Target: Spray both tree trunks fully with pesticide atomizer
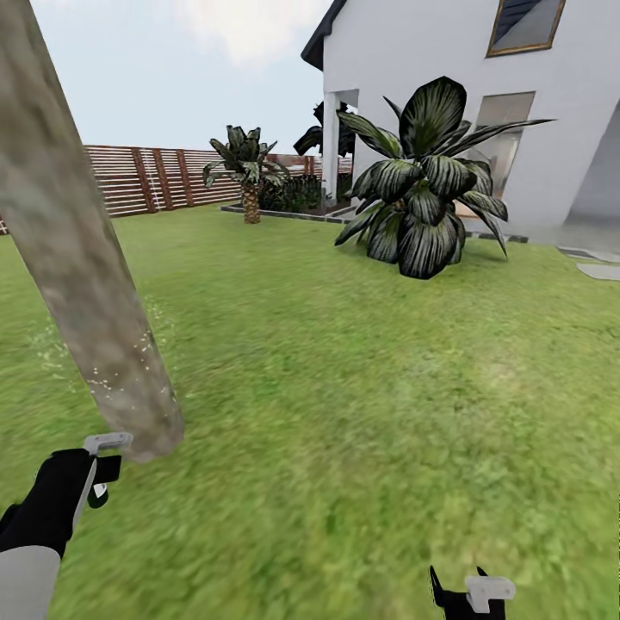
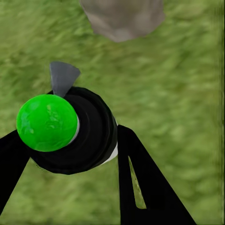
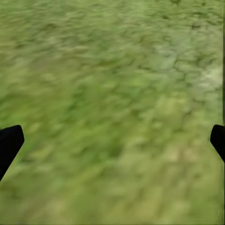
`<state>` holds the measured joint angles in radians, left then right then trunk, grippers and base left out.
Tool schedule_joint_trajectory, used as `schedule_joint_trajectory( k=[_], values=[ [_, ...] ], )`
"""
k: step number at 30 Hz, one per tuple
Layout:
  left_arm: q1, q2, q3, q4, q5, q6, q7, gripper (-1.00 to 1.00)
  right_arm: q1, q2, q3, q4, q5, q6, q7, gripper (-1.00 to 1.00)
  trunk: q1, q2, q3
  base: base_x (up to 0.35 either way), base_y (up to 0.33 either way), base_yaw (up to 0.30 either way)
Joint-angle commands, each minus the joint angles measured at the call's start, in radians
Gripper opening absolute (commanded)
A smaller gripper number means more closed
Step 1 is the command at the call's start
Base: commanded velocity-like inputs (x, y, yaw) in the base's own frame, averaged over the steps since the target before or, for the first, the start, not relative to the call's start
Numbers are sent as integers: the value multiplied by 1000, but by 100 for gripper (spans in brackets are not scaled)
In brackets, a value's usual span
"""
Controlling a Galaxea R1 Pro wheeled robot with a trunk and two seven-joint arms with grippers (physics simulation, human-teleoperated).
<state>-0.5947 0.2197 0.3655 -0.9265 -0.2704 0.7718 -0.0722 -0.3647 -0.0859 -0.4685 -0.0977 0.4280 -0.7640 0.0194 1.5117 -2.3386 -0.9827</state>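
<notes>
the lawn [image 1: 362, 362] is crossed by one trunk [image 1: 77, 258], dotted low with white specks [image 1: 112, 379], so coverage is judged partial. the sprayer [image 2: 65, 131] is clamped in the left gripper [image 2: 70, 154]; the right gripper [image 3: 112, 140] is spread wide, empty.

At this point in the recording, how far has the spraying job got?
Done: the black atomizer with the green round cap is off the floor, clamped in the left gripper. In hand: white pesticide specks dot the lower part of the thick mottled grey-brown trunk beside it, with bare bark higher up. Left: the rest of this trunk, then a second tree. The right gripper hangs open over the grass lawn.
</notes>
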Motion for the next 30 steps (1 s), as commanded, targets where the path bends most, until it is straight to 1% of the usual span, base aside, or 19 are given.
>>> schedule_joint_trajectory(
  k=[1,8,16,22,24,28,29,30],
  values=[
    [-1,0,1,-2,-10,4,-8,-100,-1,0,-9,1,8,-3,2,100,0,0,-1,161,-260,4],
    [-1,-2,1,-2,-9,4,-8,-100,0,1,-9,2,8,-3,2,100,0,0,-1,162,-257,42],
    [-1,-1,2,-2,-10,3,-8,-100,0,2,-9,3,8,-3,2,100,0,0,-1,199,-185,258],
    [0,-1,3,-2,-9,4,-8,-100,0,2,-9,3,8,-3,2,100,0,0,-1,64,-38,272],
    [-2,-1,-1,-2,-8,6,-14,-100,0,2,-9,3,8,-3,2,100,0,0,-1,3,-2,117],
    [-21,-2,-7,-8,-7,15,-24,-100,0,1,-9,3,8,-3,2,100,0,0,-1,0,0,18],
    [-39,0,-8,-13,-4,18,-24,-100,0,1,-9,3,8,-3,2,100,0,0,-1,0,0,3],
    [-78,4,-8,-13,-2,22,-24,-100,0,1,-9,3,8,-3,2,100,0,0,-1,0,0,1]
  ],
)
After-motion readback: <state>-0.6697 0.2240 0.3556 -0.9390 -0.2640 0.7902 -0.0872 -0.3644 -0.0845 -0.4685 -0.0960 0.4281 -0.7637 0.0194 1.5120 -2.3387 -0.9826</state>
